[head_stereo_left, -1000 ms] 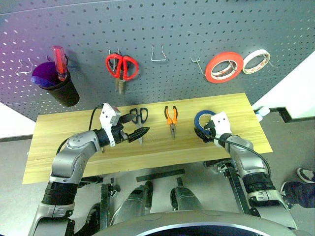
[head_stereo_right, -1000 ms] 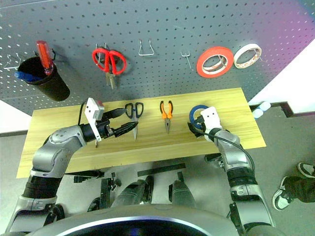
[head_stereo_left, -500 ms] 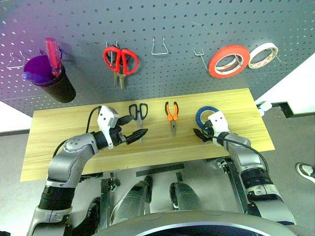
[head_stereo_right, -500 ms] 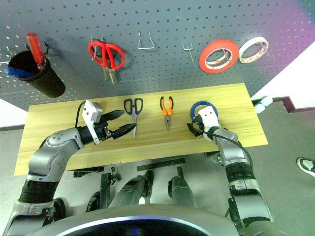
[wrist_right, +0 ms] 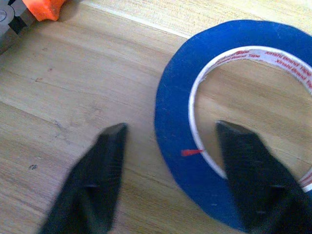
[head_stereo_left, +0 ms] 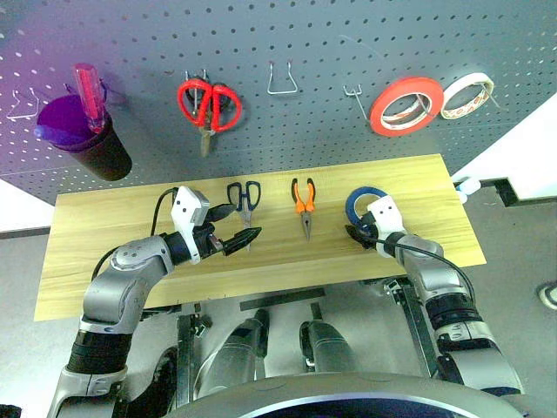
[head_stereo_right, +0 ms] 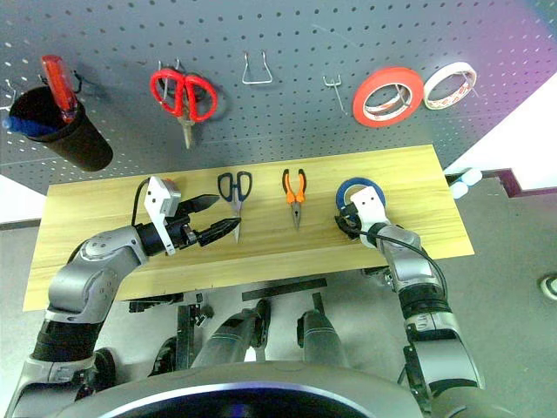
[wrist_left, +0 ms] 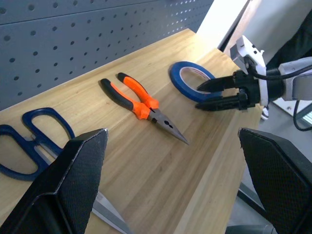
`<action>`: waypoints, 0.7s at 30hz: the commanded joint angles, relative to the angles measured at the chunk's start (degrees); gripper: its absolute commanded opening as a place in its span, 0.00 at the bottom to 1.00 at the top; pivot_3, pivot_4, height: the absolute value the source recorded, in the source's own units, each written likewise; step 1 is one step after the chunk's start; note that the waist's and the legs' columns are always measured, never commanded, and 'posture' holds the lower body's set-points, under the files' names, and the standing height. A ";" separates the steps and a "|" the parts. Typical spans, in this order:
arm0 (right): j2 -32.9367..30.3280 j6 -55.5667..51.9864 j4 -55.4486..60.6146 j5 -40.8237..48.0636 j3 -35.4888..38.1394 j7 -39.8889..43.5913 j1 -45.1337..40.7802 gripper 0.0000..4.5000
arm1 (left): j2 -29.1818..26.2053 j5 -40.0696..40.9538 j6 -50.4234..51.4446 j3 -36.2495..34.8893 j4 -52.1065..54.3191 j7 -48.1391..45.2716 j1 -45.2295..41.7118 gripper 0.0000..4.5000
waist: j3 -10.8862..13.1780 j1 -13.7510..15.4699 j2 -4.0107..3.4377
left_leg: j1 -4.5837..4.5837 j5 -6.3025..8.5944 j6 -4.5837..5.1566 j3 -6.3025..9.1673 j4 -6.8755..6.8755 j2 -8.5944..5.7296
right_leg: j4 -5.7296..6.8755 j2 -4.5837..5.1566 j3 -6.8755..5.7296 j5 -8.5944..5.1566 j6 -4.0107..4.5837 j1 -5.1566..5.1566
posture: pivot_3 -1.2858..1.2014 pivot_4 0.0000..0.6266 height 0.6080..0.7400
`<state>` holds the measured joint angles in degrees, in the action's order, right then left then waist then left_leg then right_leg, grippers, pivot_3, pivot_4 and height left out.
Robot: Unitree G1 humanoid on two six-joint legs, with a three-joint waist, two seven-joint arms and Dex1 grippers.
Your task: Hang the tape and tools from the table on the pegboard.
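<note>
A black cup (head_stereo_right: 65,138) hangs on the pegboard (head_stereo_right: 287,35) at upper left of the head view. It holds a red-handled screwdriver (head_stereo_right: 55,84) standing upright; something blue or purple shows at its rim, not identifiable.

Further along the pegboard: red-handled scissors (head_stereo_right: 183,94), two bare wire hooks, a red-orange tape roll (head_stereo_right: 387,96) and a cream-white roll (head_stereo_right: 450,84) at upper right.

On the tabletop (head_stereo_right: 104,205), left to right across mid-frame: dark-handled scissors (head_stereo_right: 235,193), orange-and-black pliers (head_stereo_right: 295,193), blue tape roll (head_stereo_right: 359,198) lying flat at centre right.

Left claw (head_stereo_right: 211,218): fingers wide apart, holding nothing, just left of the scissors blades.

Right claw (head_stereo_left: 359,232): at the near edge of the blue roll. The right wrist view shows one finger outside the ring and one inside the core, the blue band between them with a gap on both sides; not clamped.

The right wrist view also shows red print on the roll's white core. The left wrist view shows the right claw side-on at the roll, fingers close together, and the pliers' jaws closed.
</note>
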<state>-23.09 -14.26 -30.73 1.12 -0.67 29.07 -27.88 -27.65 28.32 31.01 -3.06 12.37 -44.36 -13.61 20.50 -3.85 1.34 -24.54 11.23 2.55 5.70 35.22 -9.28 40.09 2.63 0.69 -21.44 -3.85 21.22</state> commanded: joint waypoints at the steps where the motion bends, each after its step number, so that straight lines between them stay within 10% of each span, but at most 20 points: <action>1: -0.50 -0.83 -1.15 0.12 0.16 0.69 -0.08 0.32 | -0.10 1.65 0.12 -1.03 2.50 0.18 0.61 1.00 | 0.06 0.00 0.01 | 0.00 0.00 0.00 0.00 0.00 0.00 | 0.00 0.00 0.00 0.00 0.00 0.00 | 0.51 0.66 1.00; 4: -0.31 -1.23 -0.89 0.30 0.22 1.06 -0.17 0.15 | -0.32 1.63 -0.01 -1.01 2.38 0.44 0.53 1.00 | 0.12 0.00 0.06 | 0.00 0.00 0.00 0.00 -0.01 0.00 | 0.00 0.00 0.00 0.00 0.00 0.00 | 0.51 0.66 1.00; 21: 1.36 -2.12 5.73 3.80 4.15 -1.89 3.24 0.15 | -0.50 2.02 -1.51 -1.58 1.36 -0.45 -0.09 1.00 | 0.22 0.22 0.17 | 0.00 0.00 -0.01 0.00 -0.06 0.00 | -0.03 0.00 0.00 0.00 0.00 0.03 | 0.50 0.61 1.00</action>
<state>-22.03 -16.17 -28.16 3.35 1.67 27.60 -26.40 -27.64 29.34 30.64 -3.67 12.40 -43.86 -13.85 20.72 -3.63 1.51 -24.56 11.23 2.54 5.70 35.15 -9.27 40.06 2.64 0.68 -21.44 -3.85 21.27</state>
